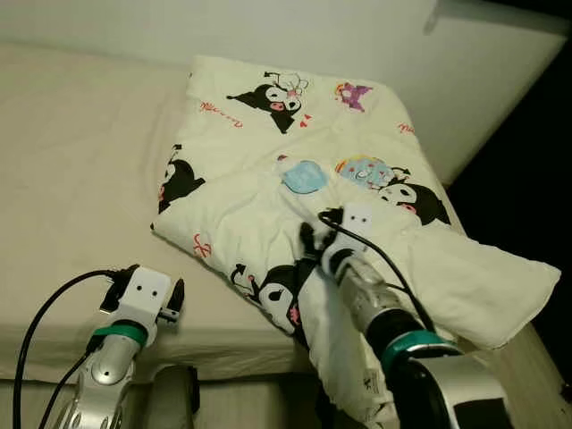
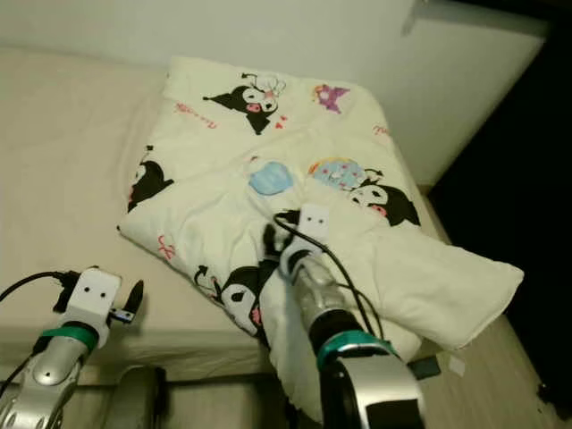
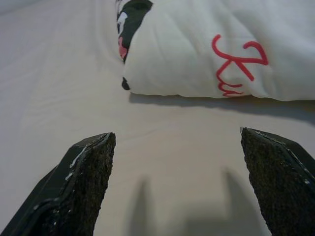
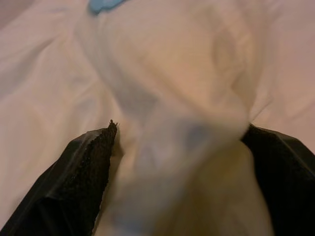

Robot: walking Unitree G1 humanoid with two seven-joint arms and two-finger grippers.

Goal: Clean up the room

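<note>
On the bed [image 1: 80, 161], a cream cartoon-print quilt [image 1: 268, 152] lies partly folded toward the far right side, one flap drooping over the near edge. Right pincer [image 1: 315, 243] sits at the quilt's near fold with a bunch of fabric between its fingers (the right wrist view is blurred, so a firm pinch is likely, not certain). Left pincer [image 1: 175, 302] hovers spread and empty over bare mattress, near the quilt's corner. Step in hand, as I judge it: folding the quilt. Next move calls for carrying the held flap up and over. Floor beside the bed is light wood; the hanging flap's end is hidden behind the right arm.
</note>
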